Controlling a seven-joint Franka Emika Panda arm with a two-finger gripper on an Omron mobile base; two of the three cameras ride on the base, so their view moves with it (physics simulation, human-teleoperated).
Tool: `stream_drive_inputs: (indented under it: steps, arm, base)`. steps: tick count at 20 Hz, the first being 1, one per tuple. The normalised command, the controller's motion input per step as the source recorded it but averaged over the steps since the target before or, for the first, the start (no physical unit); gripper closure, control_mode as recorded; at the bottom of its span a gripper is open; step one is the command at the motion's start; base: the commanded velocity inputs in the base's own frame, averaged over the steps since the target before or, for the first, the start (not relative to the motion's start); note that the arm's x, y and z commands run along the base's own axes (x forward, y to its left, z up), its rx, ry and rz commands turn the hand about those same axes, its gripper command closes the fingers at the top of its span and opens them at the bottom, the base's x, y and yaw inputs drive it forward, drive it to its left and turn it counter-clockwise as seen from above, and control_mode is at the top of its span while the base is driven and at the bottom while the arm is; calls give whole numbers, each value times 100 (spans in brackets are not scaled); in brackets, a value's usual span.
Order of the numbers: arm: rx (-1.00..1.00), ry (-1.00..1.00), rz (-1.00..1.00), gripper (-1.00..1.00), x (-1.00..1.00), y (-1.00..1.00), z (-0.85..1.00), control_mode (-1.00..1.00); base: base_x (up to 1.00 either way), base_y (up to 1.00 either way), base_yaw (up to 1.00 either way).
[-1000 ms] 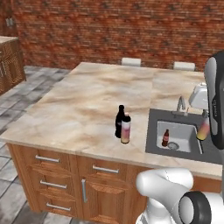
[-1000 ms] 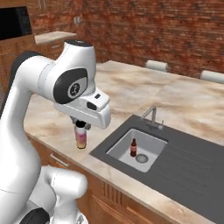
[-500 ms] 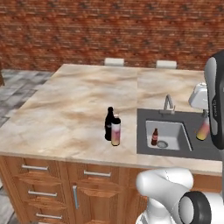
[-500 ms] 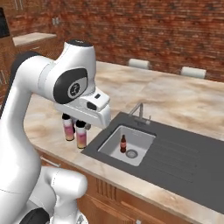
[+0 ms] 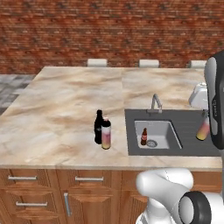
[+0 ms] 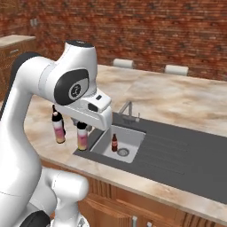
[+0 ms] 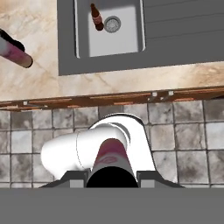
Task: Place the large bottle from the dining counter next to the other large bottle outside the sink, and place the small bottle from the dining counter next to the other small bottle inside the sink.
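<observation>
My gripper (image 6: 82,126) is shut on the small bottle (image 6: 82,138), pink fading to orange, held upright in the air. In the hand view the small bottle (image 7: 111,160) hangs over the floor, short of the counter's front edge. The sink (image 5: 165,142) holds the other small bottle (image 5: 144,137), brown and upright near the drain. The large bottle (image 5: 106,134) stands on the dining counter (image 5: 61,105) left of the sink, close beside the other large bottle (image 5: 98,126), which is all black. My arm partly hides the small bottle (image 5: 202,130) in the left base view.
A curved silver tap (image 5: 155,103) rises behind the basin. A dark grey drainboard (image 6: 177,150) stretches to the right of the sink. White stool tops (image 5: 97,62) line the counter's far edge. Wooden drawers (image 5: 30,192) sit under the front edge, with tiled floor (image 7: 183,144) below.
The whole picture has shifted: the base has driven right along the counter, bringing the sink toward the middle. The gripper has kept its hold on the small bottle.
</observation>
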Motion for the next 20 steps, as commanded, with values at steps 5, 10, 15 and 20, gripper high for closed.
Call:
stream_drive_inputs:
  steps: [5,10,15,20]
  arm:
    - [0,0,0,100,0,0,0,100]
    - [0,0,0,100,0,0,0,100]
    - [0,0,0,100,0,0,0,100]
    - [0,0,0,100,0,0,0,100]
  base:
    - [2,3,-25]
    - [85,26,-9]
    - [100,11,-3]
    - [96,3,-4]
